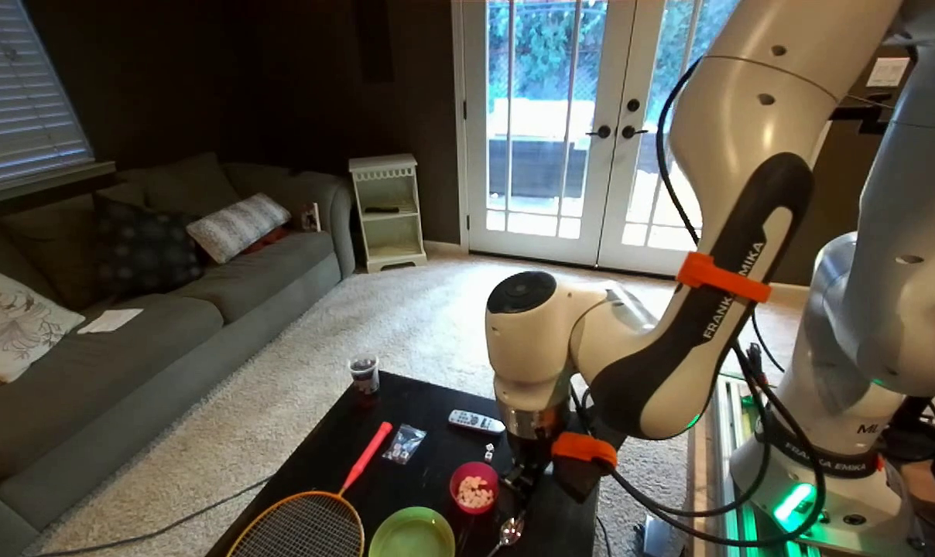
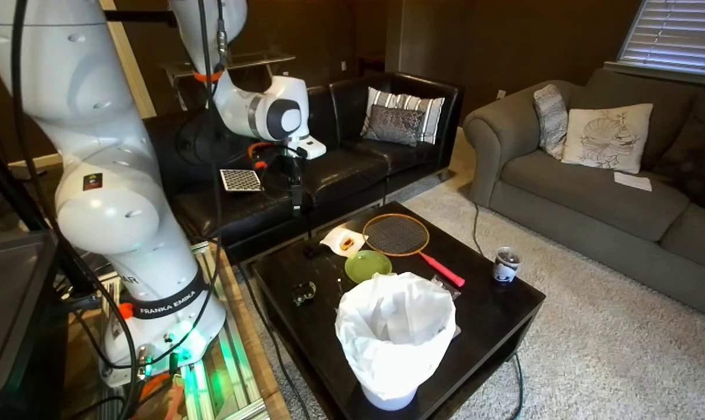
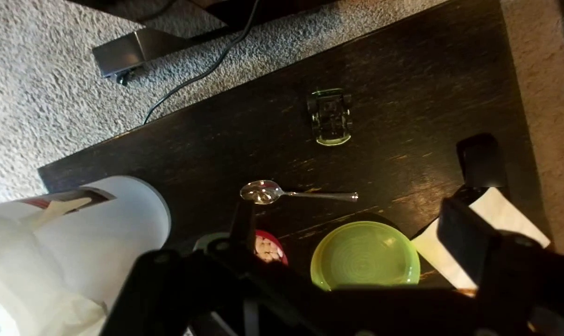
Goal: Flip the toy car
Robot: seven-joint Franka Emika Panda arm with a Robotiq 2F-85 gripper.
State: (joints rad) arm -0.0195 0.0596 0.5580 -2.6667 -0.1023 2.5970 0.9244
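Toy car (image 3: pixel 330 117) lengthwise toward spoon (image 3: pixel 305 194), front unclear

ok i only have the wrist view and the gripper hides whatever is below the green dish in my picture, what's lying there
Observer: In an exterior view, an orange-rimmed racket lies on the table past the green dish, on the side away from the toy car.
Operator: and am i touching down anywhere, hard to judge height from here
Observer: No, in an exterior view the gripper hangs in the air above the table.
Operator: anything else standing on the table that i'm missing
Observer: Yes, a cup stands near one of its corners; both exterior views show it.
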